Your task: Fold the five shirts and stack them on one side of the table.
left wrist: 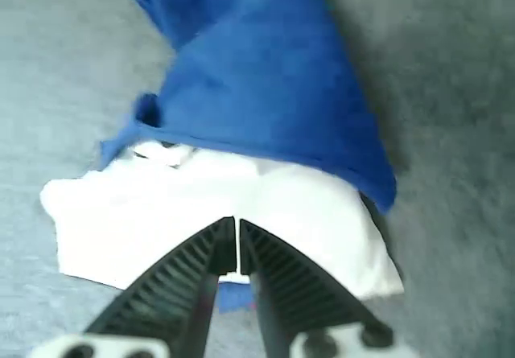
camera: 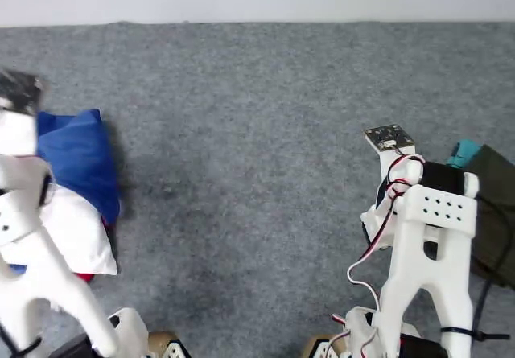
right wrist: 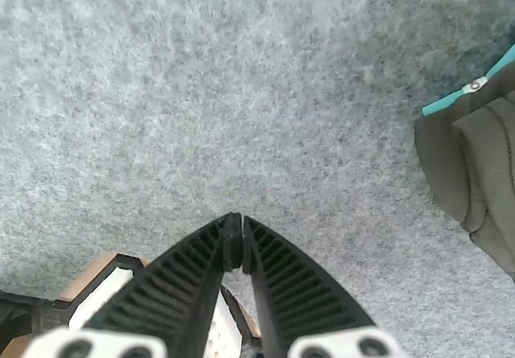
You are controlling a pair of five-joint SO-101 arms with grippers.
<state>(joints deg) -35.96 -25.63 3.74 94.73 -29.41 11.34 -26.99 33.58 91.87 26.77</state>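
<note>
Over at the left edge of the grey felt-covered table (camera: 257, 133) there is a small pile: a blue shirt (camera: 80, 161) lies partly over a white shirt (camera: 80, 233). A sliver of red (camera: 84, 277) pokes out underneath, maybe another garment, though too little of it shows to be sure. The left end effector (left wrist: 237, 237) hangs right above the white shirt with its jaws pressed together and nothing between them. Across the table, the right end effector (right wrist: 236, 245) is likewise closed tight and empty, poised over bare felt. Just beside that arm, at the table's right edge, sits a dark olive shirt (right wrist: 475, 165) with a teal piece (camera: 463, 153) peeking out from behind it.
</note>
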